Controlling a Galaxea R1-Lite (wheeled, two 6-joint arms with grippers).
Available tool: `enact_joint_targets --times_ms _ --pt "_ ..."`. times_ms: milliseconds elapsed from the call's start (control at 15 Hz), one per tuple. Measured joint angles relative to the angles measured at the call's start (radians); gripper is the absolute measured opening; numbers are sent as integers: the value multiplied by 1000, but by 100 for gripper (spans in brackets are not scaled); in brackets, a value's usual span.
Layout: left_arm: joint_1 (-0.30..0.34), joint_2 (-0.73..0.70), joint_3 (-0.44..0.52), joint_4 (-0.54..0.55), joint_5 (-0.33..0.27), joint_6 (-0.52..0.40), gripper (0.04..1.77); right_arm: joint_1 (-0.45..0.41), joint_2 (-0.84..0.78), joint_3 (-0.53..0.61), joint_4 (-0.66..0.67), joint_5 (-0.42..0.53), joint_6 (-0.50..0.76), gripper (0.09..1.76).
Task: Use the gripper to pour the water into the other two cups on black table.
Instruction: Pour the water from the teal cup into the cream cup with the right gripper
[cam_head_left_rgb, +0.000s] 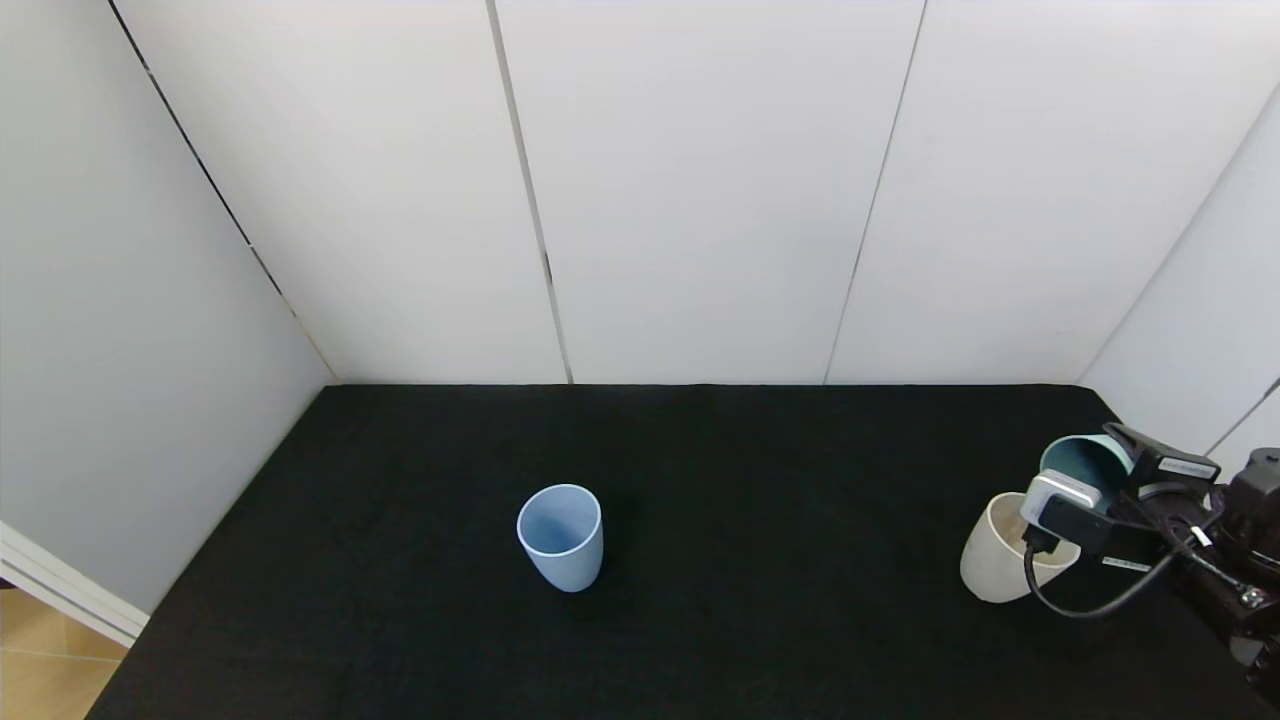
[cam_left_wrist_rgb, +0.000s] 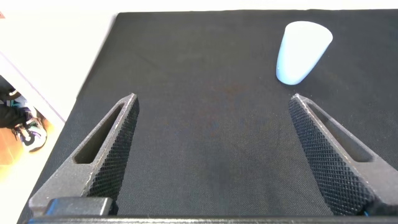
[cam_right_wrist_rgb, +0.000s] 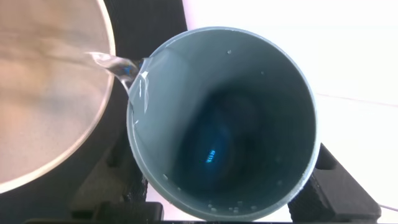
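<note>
My right gripper (cam_head_left_rgb: 1098, 488) is shut on a teal-green tumbler (cam_head_left_rgb: 1085, 463) and holds it tipped over the cream-white cup (cam_head_left_rgb: 1003, 565) at the right of the black table (cam_head_left_rgb: 760, 470). In the right wrist view the teal tumbler (cam_right_wrist_rgb: 224, 124) fills the picture. A thin stream of water (cam_right_wrist_rgb: 117, 67) runs from its rim into the cream cup (cam_right_wrist_rgb: 43, 93). The light blue cup (cam_head_left_rgb: 560, 535) stands upright near the table's middle, and also shows in the left wrist view (cam_left_wrist_rgb: 303, 51). My left gripper (cam_left_wrist_rgb: 212, 101) is open and empty above bare cloth, short of the blue cup.
White wall panels (cam_head_left_rgb: 700, 200) close off the back and both sides of the table. The table's left edge (cam_left_wrist_rgb: 93, 81) meets a white panel, with tan floor showing beyond it. Bare black cloth lies between the two cups.
</note>
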Motion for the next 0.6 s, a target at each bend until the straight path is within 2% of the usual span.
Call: enact_joint_targets --times_ms 600 --pt "0 0 0 0 0 0 172 0 3 12 -31 0 -15 121"
